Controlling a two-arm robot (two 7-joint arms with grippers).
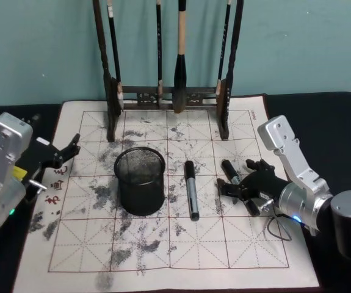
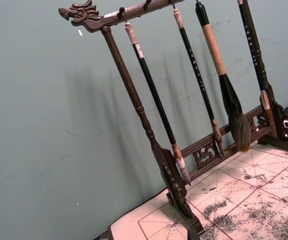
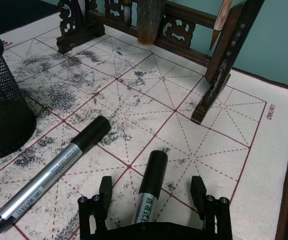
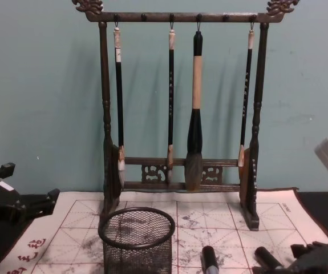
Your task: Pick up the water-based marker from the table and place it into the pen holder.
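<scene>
Two markers lie on the gridded cloth of the table (image 1: 224,244). The middle marker (image 1: 191,189) has a black cap and a silver barrel and rests just right of the pen holder (image 1: 140,180), a round black mesh cup standing upright. A second, similar marker (image 1: 231,172) lies farther right. My right gripper (image 1: 235,178) is low over it and open. In the right wrist view this marker (image 3: 151,175) sits between the two spread fingers of the right gripper (image 3: 151,189), which do not touch it. My left gripper (image 1: 65,152) hovers open at the cloth's left edge.
A tall dark wooden brush rack (image 1: 169,91) with several hanging brushes stands at the back of the cloth, against a teal wall. The cloth's front half is bare ink-stained grid. Dark table surface shows on both sides of the cloth.
</scene>
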